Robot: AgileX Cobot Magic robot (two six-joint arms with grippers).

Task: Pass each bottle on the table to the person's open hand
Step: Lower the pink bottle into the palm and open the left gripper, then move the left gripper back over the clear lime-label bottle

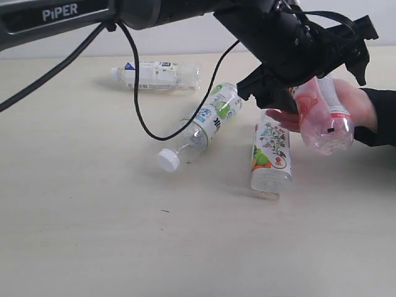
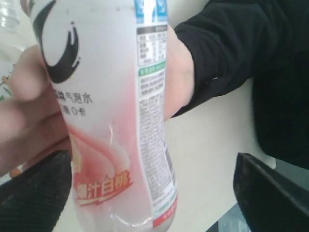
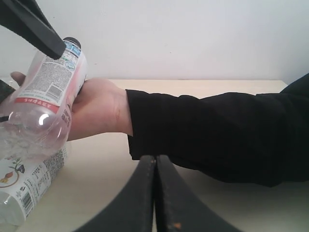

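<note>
Handing over is nearly done: the pink-labelled clear plastic bottle [image 1: 322,114] is laid in the bare open hand [image 1: 357,102], with the left gripper [image 1: 312,74] spread apart; pulling back is needed next.

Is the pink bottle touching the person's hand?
Touching. In the right wrist view the pink-labelled bottle lies against the palm of the person's open hand, with no gap showing between them.

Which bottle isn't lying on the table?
The pink-red bottle: it sits in the person's hand, off the table. The white-blue bottle, the green-white bottle and the flowery bottle lie on their sides on it.
</note>
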